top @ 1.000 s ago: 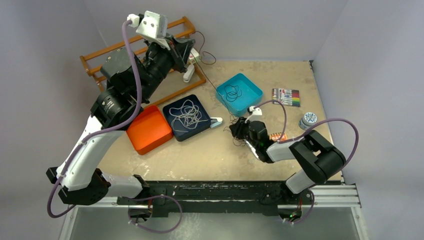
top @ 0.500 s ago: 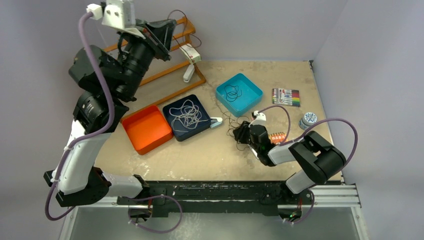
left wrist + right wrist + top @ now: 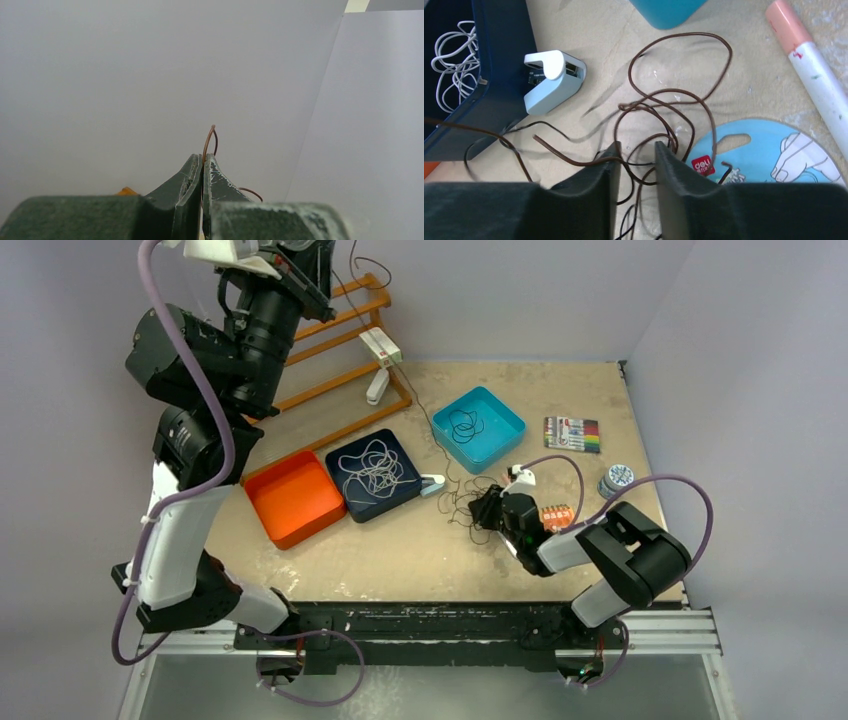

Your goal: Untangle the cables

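Note:
My left gripper point(image 3: 312, 262) is raised high at the back left, shut on the dark brown cable point(image 3: 432, 420). The cable runs down from it to a loose tangle point(image 3: 462, 502) on the table. In the left wrist view the jaws point(image 3: 202, 160) pinch a brown loop point(image 3: 209, 139) against the wall. My right gripper point(image 3: 484, 508) is low over the tangle and open; its jaws point(image 3: 636, 147) straddle brown cable loops point(image 3: 674, 92) with thin black strands beneath. The white cable point(image 3: 375, 472) lies in the dark blue tray point(image 3: 345, 502). A black cable point(image 3: 463, 425) lies in the teal tray point(image 3: 500, 445).
An orange tray point(image 3: 295, 500) sits left of the blue one. A wooden rack point(image 3: 330, 390) with a white plug stands at the back left. A white clip point(image 3: 551, 80), a round blue disc point(image 3: 769, 155) and a marker point(image 3: 814, 65) lie around the tangle. A marker pack point(image 3: 572, 433) is at the right.
My left arm has risen and swung left with the brown cable, drawing it up off the table. The right gripper has shifted slightly, staying at the tangle.

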`<state>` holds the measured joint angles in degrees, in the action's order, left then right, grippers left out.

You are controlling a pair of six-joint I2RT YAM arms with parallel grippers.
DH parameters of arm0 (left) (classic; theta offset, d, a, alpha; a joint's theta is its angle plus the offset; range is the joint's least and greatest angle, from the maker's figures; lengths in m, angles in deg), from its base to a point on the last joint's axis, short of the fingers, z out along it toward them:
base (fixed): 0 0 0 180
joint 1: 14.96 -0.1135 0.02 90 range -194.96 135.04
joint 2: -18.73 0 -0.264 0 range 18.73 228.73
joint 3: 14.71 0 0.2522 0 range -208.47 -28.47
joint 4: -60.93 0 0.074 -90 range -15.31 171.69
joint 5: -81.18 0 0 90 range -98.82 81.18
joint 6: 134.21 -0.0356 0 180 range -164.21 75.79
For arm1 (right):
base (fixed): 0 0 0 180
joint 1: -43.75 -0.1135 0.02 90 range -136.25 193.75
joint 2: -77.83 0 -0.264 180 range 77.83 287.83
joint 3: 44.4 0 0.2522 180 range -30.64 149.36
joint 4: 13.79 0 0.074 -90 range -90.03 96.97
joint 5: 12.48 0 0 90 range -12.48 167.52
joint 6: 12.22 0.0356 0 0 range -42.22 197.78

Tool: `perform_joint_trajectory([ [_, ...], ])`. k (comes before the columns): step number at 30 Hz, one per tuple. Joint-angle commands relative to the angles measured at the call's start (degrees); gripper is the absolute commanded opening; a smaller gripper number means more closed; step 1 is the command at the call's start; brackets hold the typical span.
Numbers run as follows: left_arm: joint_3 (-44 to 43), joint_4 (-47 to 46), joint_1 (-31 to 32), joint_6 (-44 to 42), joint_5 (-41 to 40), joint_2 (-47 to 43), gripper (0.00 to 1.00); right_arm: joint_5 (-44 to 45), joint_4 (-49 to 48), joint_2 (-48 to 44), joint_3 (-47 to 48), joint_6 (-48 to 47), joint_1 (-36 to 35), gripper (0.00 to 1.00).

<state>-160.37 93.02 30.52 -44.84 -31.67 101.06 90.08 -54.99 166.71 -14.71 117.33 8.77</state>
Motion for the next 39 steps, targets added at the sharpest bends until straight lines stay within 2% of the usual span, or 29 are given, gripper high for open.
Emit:
perform_joint_trajectory([
  [1, -4.7, -4.7, 0.1, -4.2, -1.3, 1.7, 0.00, 1.3, 0.1, 1.3, -1.5, 1.3, -0.2, 0.26],
  [4, -6.2, -6.8, 0.1, -5.9, -1.1, 3.3, 0.00, 1.1, -0.6, 1.8, -1.7, 1.7, -0.1, 0.17],
  [8, -7.2, -9.6, 0.1, -8.3, 0.0, 5.2, 0.00, 1.1, -0.5, 1.6, -1.8, 1.6, -0.2, 0.11],
  [14, -8.6, -14.5, 0.1, -12.9, 1.0, 7.3, 0.00, 1.7, 1.1, 0.9, -1.9, 1.8, -0.1, 0.10],
  [20, -7.8, -17.9, 0.1, -14.1, 2.9, 8.1, 0.00, 2.6, 3.8, -2.1, -2.2, 2.1, -0.1, 0.26],
  [26, -3.5, -17.9, 0.1, -11.0, 6.6, 7.4, 0.00, 3.9, 11.1, -17.2, -3.3, -0.3, -0.1, 0.46],
  [32, -1.9, -17.9, 0.1, -8.8, 8.9, 7.3, 0.00, 6.7, 22.8, -34.4, -0.8, -4.3, -0.2, 0.51],
  [36, -1.6, -17.7, 0.1, -8.6, 9.2, 7.2, 0.00, 5.6, 22.7, -44.1, -0.9, -12.0, -0.2, 0.54],
  [39, -1.0, -17.8, 0.1, -8.6, 9.1, 6.9, 0.00, 3.5, 23.2, -48.0, -0.4, -15.8, -0.1, 0.59],
])
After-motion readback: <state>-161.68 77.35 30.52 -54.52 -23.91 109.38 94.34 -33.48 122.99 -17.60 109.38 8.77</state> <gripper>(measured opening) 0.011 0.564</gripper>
